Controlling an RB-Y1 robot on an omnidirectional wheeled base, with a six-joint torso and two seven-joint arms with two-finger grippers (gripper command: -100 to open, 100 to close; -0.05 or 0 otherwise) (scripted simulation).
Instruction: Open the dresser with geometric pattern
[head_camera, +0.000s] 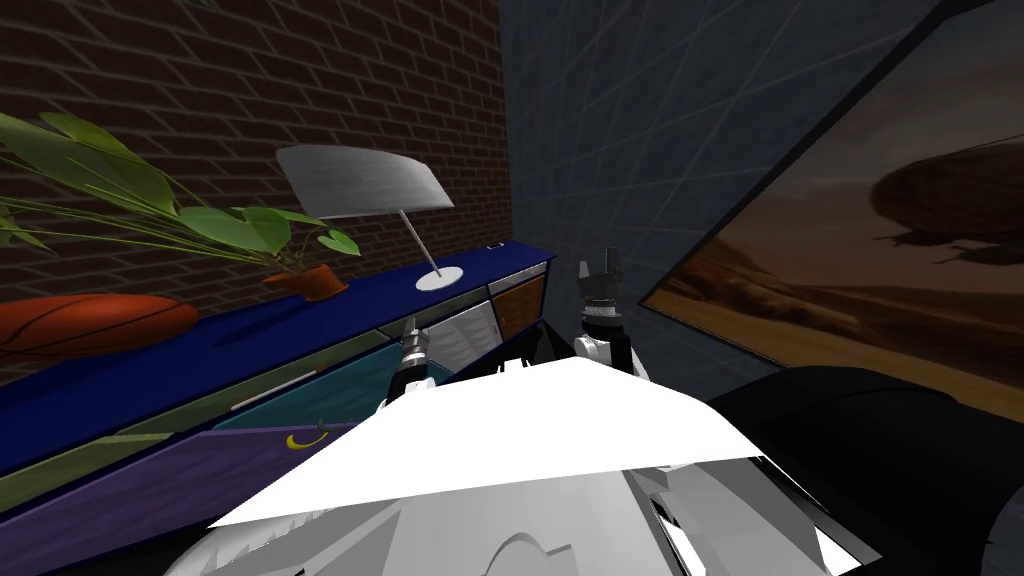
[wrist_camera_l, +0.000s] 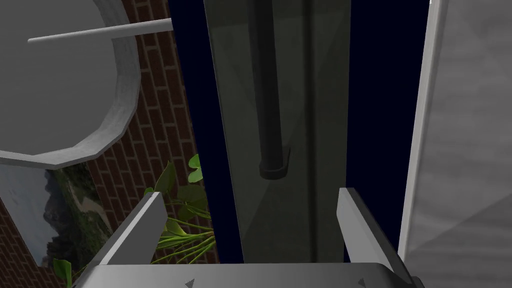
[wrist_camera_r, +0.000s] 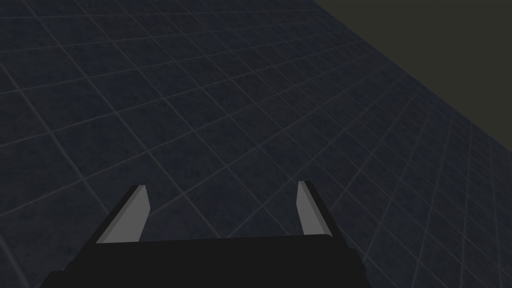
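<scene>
The dresser (head_camera: 150, 372) runs along the brick wall, with a dark blue top and a front of green, teal, purple, grey and orange panels. My left gripper (head_camera: 411, 330) is close to its front, near where the green panel meets the grey one. In the left wrist view its fingers (wrist_camera_l: 150, 217) stand wide open with nothing between them. Just ahead of the left gripper (wrist_camera_l: 252, 212) is a grey-green drawer front (wrist_camera_l: 295, 125) carrying a dark bar handle (wrist_camera_l: 267, 100), whose end lies a little beyond the fingertips. My right gripper (head_camera: 598, 266) is raised beside the dresser's end, open (wrist_camera_r: 222, 200) and empty.
On the dresser top stand a grey lamp (head_camera: 365, 180) with a round base (wrist_camera_l: 60, 85), a potted plant (head_camera: 300, 272) and an orange ball (head_camera: 90, 322). A light grey panel (wrist_camera_l: 465, 150) adjoins the drawer front. A dark tiled wall (wrist_camera_r: 200, 100) is at the right, with a large picture (head_camera: 880, 260).
</scene>
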